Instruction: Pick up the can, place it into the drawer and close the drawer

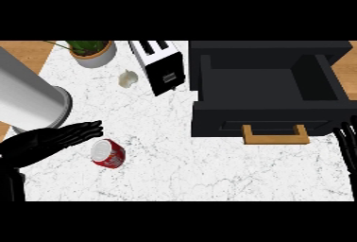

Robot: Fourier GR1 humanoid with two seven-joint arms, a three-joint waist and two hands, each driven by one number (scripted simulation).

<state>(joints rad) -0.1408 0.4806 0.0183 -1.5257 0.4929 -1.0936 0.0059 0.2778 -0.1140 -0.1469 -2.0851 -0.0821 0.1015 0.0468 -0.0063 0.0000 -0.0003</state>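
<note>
The left hand (49,142) lies at the lower left of the frame with its fingers stretched out almost straight, holding nothing; its fingertips end just above the red can (108,153), which stands on the white marbled table (209,165) just beside them, with its pale top facing the view. Further up on the left are a large white cylinder (28,101) and a potted plant (93,51), then a small pale object (127,78) and a white toaster (162,66) near the middle top. On the right the black drawer (268,94) stands pulled open, with nothing in its compartment and its wooden handle (276,134) toward the lower edge. The right hand (347,144) shows only as fingers at the right edge just beside the drawer front, seemingly at rest; they look relaxed and grip nothing. I judge the pick-up to be the step in hand, with the can not yet grasped: the next move calls for the left hand to curl round the can, lift it and carry it well to the right, over the drawer. The can's red side carries white marks, but no brand or writing can be read.
</note>
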